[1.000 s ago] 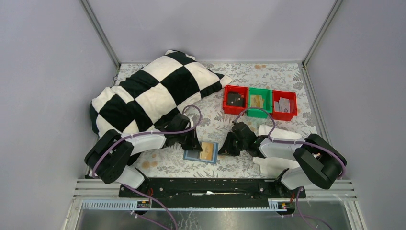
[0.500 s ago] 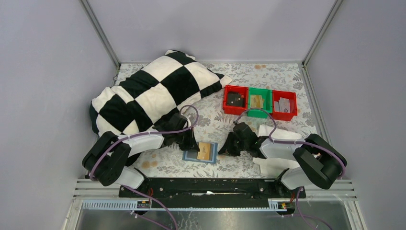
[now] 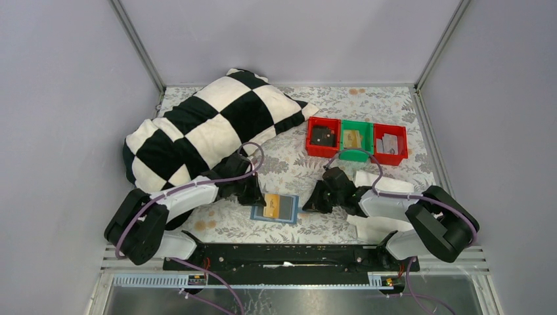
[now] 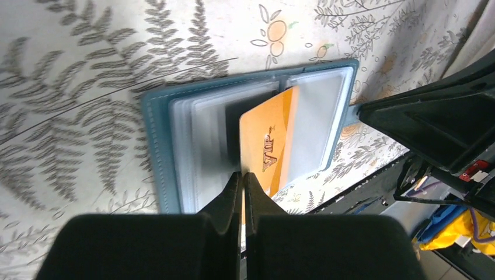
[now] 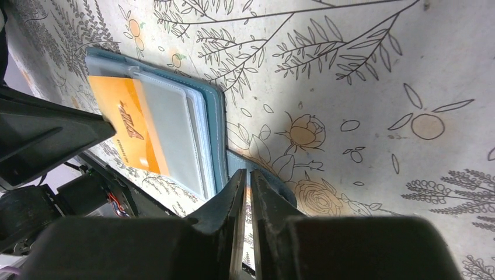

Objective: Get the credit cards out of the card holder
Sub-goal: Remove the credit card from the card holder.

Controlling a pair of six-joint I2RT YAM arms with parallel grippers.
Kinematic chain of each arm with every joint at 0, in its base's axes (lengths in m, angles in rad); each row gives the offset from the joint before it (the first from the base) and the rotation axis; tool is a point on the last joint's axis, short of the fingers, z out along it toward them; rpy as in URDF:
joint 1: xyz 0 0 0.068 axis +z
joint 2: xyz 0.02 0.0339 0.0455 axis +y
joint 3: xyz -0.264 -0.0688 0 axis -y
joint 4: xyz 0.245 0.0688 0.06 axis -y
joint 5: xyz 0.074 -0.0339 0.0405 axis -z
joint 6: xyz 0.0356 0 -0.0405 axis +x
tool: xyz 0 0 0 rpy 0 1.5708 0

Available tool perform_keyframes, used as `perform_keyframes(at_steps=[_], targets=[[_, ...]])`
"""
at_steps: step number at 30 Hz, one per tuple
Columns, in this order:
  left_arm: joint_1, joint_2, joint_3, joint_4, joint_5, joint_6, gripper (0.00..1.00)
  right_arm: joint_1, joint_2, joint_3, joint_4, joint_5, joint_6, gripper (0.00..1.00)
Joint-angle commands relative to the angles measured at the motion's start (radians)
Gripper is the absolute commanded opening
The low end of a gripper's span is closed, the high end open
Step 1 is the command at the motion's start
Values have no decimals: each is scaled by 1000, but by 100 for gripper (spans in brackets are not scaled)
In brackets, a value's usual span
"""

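Change: over the last second the orange plastic VIP card point(image 4: 268, 146) had slid leftward from the right-hand panel toward the left half of the small teal-blue bifold card holder point(image 4: 166, 146).
Meaning for the task: the first card looked partly drawn. In the right wrist view its far edge still sat under a clear sleeve, so it was not yet free.
Card holder: lay open and flat on the floral-patterned tablecloth point(image 3: 295, 170), between the two arms near their bases.
Left gripper point(image 4: 242, 175): reached low over the holder's near side, its jaws pinched shut on the card's edge.
Right gripper point(image 5: 245, 175): stretched low from the other side, jaws closed on the holder's blue snap tab point(image 5: 274, 181), apparently anchoring it.
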Motion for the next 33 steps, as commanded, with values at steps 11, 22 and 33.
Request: perform_keyframes(at_steps=[11, 22, 33], targets=[[43, -200, 188, -297, -44, 63, 0, -22, -223, 56, -113, 16, -114, 37], [42, -280, 258, -263, 126, 72, 0, -22, -223, 92, 280, -323, 10, 80], [49, -344, 268, -144, 244, -7, 0, -21, -94, 3, 687, -411, 233, 82]])
